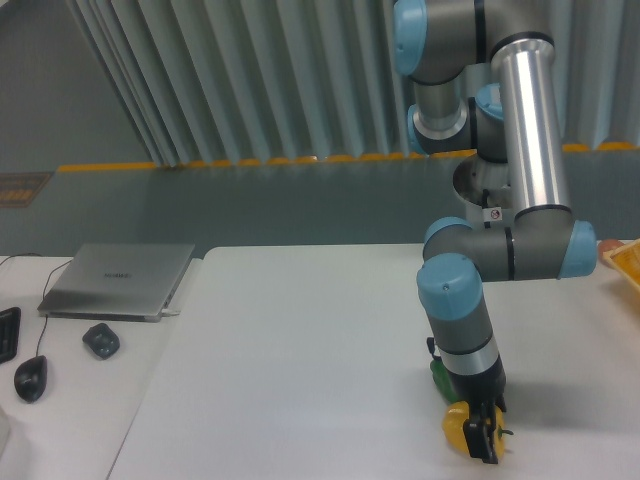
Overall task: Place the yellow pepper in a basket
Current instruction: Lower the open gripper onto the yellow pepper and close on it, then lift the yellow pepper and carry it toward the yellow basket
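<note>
White table (300, 340) w/ corrugated grey wall behind. Arm reaches down at the near-right edge; fingers (483, 438) sit right on the yellow pepper (456, 430), dark finger overlapping its right side, pepper poking out to the left. Can't tell whether they're clamped or just around it (view blocked by the wrist). Green pepper (439, 375) just behind, mostly hidden. Basket (622, 260) at far right edge, well apart. Laptop (118, 280), mouse (31, 378) on the left.

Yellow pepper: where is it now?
The yellow pepper lies at the table's front right, partly behind the pincer, with the green pepper just behind it.
</note>
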Motion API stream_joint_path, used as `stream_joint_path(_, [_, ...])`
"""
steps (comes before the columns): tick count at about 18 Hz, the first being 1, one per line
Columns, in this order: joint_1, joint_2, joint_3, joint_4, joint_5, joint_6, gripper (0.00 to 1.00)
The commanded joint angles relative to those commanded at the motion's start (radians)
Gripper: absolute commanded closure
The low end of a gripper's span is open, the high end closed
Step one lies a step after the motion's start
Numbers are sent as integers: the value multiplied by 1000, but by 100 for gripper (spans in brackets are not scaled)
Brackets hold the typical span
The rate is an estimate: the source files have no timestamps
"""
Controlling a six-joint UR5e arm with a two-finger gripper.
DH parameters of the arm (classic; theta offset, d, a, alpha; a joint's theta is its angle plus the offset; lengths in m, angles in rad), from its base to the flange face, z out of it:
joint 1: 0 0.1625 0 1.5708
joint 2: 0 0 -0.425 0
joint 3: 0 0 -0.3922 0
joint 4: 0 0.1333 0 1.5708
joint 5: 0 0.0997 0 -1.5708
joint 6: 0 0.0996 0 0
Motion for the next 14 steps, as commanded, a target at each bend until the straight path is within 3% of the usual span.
stream_joint_path(6, [-5,8,-12,0,18,-66,48])
stream_joint_path(8, [-5,8,-11,0,17,-121,55])
stream_joint_path(11, [5,17,-3,2,15,-165,55])
stream_joint_path(14, [40,64,-2,2,11,-198,55])
